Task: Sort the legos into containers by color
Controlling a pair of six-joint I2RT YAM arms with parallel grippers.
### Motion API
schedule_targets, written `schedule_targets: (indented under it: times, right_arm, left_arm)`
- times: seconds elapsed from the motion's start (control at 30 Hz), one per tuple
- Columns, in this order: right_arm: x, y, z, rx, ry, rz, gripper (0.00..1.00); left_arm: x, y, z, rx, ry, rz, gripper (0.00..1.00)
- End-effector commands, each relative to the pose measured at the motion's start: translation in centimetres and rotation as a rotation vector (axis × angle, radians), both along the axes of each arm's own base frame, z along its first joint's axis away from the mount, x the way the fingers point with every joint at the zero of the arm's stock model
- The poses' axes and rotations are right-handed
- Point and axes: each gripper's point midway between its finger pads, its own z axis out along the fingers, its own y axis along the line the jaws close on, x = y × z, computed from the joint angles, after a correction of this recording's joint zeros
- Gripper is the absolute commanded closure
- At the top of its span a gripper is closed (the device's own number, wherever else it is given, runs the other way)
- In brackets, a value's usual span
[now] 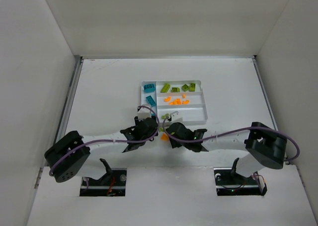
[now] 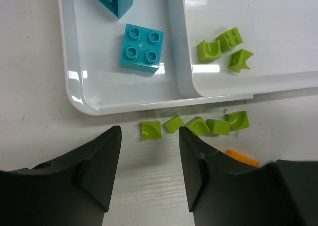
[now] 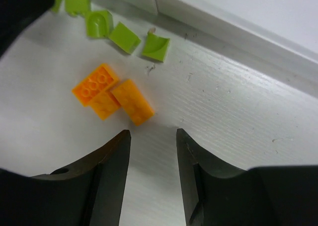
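The white tray (image 1: 196,117) lies ahead of both grippers. Its crosswise section holds at least three teal bricks (image 2: 141,48). Lime pieces (image 1: 179,88) fill the far long section and orange ones (image 1: 178,101) the middle one. Three small lime pieces (image 2: 208,50) lie in the near section's left end. On the table just outside the tray's rim (image 2: 79,97) sits a row of several lime pieces (image 2: 150,129). My left gripper (image 2: 149,131) is open and empty, its tips just short of that row. Three orange bricks (image 3: 132,102) lie together on the table ahead-left of my right gripper (image 3: 153,132), which is open and empty.
The two grippers (image 1: 149,125) (image 1: 170,131) are close together in front of the tray's near left corner. The tray's near wall (image 3: 223,17) runs across ahead of the right gripper. White walls enclose the table on three sides.
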Motion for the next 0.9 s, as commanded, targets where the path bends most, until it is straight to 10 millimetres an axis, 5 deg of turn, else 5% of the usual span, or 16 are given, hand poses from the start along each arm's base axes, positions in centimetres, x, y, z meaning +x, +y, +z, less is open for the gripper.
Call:
schedule_targets:
  times: [0.0, 0.3, 0.5, 0.87]
  right_arm:
    - [0.7, 1.5, 0.4, 0.003, -0.033, 0.043, 0.52]
    - [1.6, 2.5, -0.5, -0.041, -0.040, 0.057, 0.58]
    - [1.5, 2.9, -0.4, -0.021, -0.036, 0.060, 0.87]
    - [-0.4, -0.2, 5.8, 0.153, -0.086, -0.036, 0.88]
  left_arm:
    - [0.4, 0.0, 0.4, -0.019, -0.022, 0.013, 0.52]
    - [0.3, -0.1, 0.3, -0.019, -0.021, 0.011, 0.52]
    - [0.2, 0.0, 0.1, -0.015, -0.017, 0.012, 0.53]
    - [0.3, -0.4, 0.3, -0.031, -0.027, 0.006, 0.56]
